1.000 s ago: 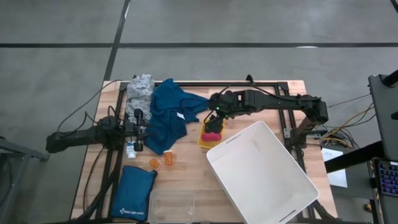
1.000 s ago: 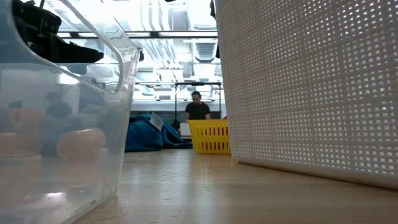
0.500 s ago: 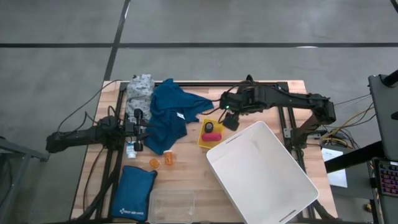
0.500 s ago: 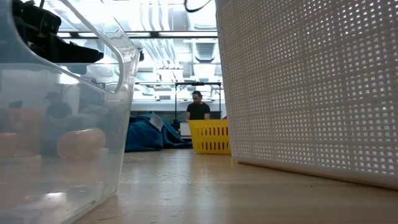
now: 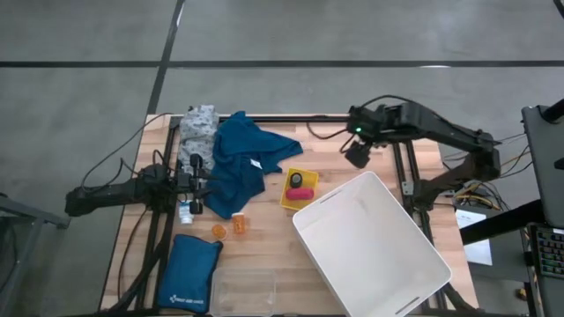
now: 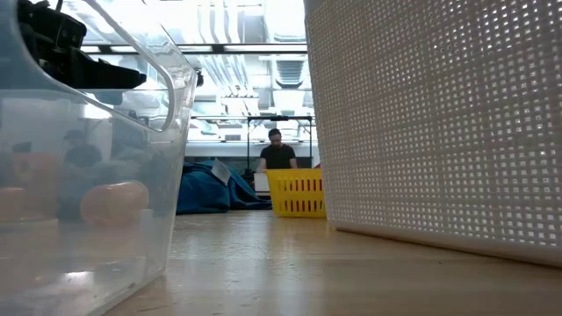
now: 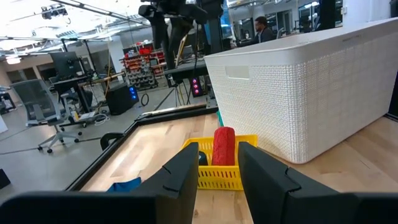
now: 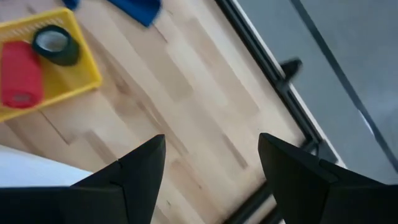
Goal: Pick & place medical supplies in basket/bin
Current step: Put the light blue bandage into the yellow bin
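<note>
A small yellow basket (image 5: pixel 300 187) stands mid-table. A pink bandage roll (image 5: pixel 298 193) and a dark roll (image 5: pixel 297 179) lie in it; the right wrist view also shows the pink roll (image 8: pixel 22 74) and the dark roll (image 8: pixel 56 45). My right gripper (image 5: pixel 357 157) hangs open and empty above bare wood near the far right corner, well clear of the basket. My left gripper (image 5: pixel 207 183) rests at the left, pointing level toward the basket (image 7: pixel 217 174), with nothing in the gap between its fingers. A blue cloth (image 5: pixel 242 163) and a grey dotted cloth (image 5: pixel 200 128) lie far left. Two orange pill bottles (image 5: pixel 231 229) and a small white bottle (image 5: pixel 187 210) lie on the wood.
A large white perforated bin (image 5: pixel 370 246) fills the near right. A blue padded pouch (image 5: pixel 189 273) and a clear plastic container (image 5: pixel 245 291) sit near the front edge. A black frame rail (image 8: pixel 273 81) runs along the table's far edge. A person shows far behind the table (image 6: pixel 279 154).
My right gripper has risen from just over the yellow basket and swung toward the table's far right corner, tipping less steeply down, its fingers still open. The pink and dark rolls stay in the basket.
</note>
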Robot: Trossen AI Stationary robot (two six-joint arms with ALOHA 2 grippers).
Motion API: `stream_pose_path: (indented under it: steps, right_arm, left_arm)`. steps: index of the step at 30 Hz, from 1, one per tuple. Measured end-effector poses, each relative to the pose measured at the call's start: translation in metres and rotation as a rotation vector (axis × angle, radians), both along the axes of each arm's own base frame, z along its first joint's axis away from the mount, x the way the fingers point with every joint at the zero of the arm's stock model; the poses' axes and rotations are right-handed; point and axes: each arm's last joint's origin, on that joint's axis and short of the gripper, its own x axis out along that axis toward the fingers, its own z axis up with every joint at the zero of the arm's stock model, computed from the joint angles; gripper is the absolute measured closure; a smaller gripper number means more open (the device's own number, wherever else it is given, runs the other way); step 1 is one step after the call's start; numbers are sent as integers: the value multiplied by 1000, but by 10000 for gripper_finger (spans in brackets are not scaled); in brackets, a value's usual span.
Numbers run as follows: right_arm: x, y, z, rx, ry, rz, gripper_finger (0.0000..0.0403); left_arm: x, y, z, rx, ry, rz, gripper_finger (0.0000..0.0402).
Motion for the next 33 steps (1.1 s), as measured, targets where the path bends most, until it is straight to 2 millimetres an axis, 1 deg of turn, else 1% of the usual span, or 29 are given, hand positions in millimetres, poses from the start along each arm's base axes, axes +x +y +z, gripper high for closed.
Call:
stream_pose_path:
  steps: [3,8,12,17,24,28,33]
  right_arm:
    - [-18,0,-3,5,-16,-41,147]
    - [-42,-1,-19,66,-63,-104,147]
    - [-58,0,-32,107,-77,-155,147]
    - [-74,-2,-41,114,-113,-231,147]
    - [-85,-5,-64,228,-135,-330,147]
    - [-86,-6,-81,288,-117,-362,147]
    - [-82,-8,-102,320,-92,-363,147]
  left_arm:
    - [0,0,0,0,0,0,284]
    - [0,0,0,0,-1,0,284]
    - [0,0,0,0,-1,0,284]
    - [0,0,0,0,-1,0,284]
    - [0,0,0,0,-1,0,284]
    - [0,0,0,0,-1,0,284]
    - [0,0,0,0,0,1,284]
